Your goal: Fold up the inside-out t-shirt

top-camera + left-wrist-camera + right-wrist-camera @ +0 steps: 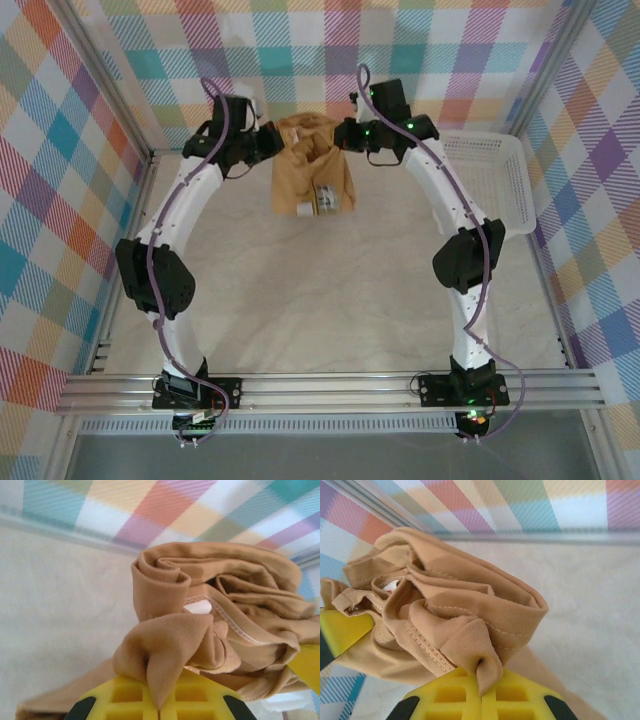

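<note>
The inside-out t-shirt [310, 165] is a tan bundle hanging bunched at the far middle of the table, a white label showing low on it. My left gripper [268, 140] holds its left upper edge and my right gripper [342, 134] its right upper edge. In the left wrist view the yellow pads [130, 695] are pressed together on a pinched fold of the t-shirt [215, 610], so the left gripper [160, 709] is shut on cloth. In the right wrist view the right gripper [481, 695] is likewise shut on a fold of the t-shirt [455, 600].
A white mesh basket [500, 185] stands at the far right beside the right arm. Plaid walls close in the back and both sides. The pale tabletop [320, 300] stretches between the two arms toward the near rail.
</note>
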`<action>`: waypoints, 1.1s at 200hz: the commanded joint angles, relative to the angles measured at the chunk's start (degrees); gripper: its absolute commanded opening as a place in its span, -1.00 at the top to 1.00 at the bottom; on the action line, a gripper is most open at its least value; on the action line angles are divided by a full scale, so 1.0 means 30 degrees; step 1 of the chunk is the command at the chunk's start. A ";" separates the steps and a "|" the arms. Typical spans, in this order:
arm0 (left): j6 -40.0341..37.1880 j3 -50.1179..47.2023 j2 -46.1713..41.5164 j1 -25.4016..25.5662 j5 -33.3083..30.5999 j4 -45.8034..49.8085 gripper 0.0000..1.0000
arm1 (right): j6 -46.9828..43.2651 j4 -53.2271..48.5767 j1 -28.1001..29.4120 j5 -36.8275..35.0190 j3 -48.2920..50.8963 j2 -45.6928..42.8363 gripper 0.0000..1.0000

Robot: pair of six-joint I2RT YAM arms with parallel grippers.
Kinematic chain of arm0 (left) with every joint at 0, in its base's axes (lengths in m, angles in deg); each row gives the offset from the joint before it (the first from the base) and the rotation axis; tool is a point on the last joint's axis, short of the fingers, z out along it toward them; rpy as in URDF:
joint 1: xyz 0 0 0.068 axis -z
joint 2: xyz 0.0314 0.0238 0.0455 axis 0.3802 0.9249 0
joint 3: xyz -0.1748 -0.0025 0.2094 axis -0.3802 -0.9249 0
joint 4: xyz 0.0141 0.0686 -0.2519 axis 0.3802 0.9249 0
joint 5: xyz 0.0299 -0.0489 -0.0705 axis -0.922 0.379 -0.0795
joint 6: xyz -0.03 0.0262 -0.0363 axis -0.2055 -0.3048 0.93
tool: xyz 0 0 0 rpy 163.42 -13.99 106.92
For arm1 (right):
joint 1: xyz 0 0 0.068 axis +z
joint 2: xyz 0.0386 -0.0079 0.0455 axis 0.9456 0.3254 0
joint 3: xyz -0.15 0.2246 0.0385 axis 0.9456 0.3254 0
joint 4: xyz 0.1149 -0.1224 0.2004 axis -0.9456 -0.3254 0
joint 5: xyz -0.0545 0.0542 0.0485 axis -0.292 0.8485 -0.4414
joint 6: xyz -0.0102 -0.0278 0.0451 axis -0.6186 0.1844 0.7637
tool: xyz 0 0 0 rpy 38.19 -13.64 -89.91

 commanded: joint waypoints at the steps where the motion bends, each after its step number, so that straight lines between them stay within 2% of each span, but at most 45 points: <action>1: -0.1349 -0.2094 -0.2507 0.0029 -0.0113 -0.1184 1.00 | -0.0671 -0.1389 -0.0098 0.1341 0.0680 -0.0849 1.00; 10: -0.1400 -0.4731 -0.3660 0.0168 0.0011 -0.2686 1.00 | -0.0446 0.0333 -0.0051 0.2049 0.3588 -0.2074 1.00; 32: -0.0706 -1.2191 -0.6303 0.0635 -0.0103 -0.6411 1.00 | 0.1377 0.6603 0.0176 0.3857 1.3300 -0.5482 1.00; 46: 0.0206 -1.6764 -0.7754 0.0968 -0.0261 -0.8310 1.00 | 0.2711 0.9401 0.0667 0.4878 1.7931 -0.6703 1.00; 64: 0.1342 -2.1369 -0.9512 0.1497 -0.0716 -0.9696 1.00 | 0.3707 1.1695 0.1810 0.4766 2.2393 -0.7682 1.00; 83: 0.2045 -2.3881 -1.1282 0.1940 -0.1445 -0.9505 1.00 | 0.4411 1.2497 0.2322 0.4372 2.4935 -0.8527 1.00; 105: 0.1942 -2.4403 -1.2831 0.2155 -0.2106 -0.8081 1.00 | 0.4184 1.1666 0.2483 0.3810 2.5447 -0.9160 1.00; 130: 0.1457 -2.3540 -1.2720 0.2155 -0.2562 -0.6803 1.00 | 0.3624 1.0772 0.2514 0.3388 2.4692 -0.8675 1.00; 156: 0.1162 -2.2675 -1.1672 0.2135 -0.3575 -0.5978 1.00 | 0.3174 0.9893 0.2513 0.3232 2.3028 -0.7456 1.00; 184: 0.0692 -2.1105 -1.0092 0.2023 -0.4364 -0.5570 1.00 | 0.2306 0.8659 0.2485 0.1916 2.0932 -0.6133 1.00; 220: 0.0232 -1.8202 -0.6101 0.1168 -0.4863 -0.5552 1.00 | 0.1369 0.6989 0.1996 0.0798 1.7709 -0.2955 1.00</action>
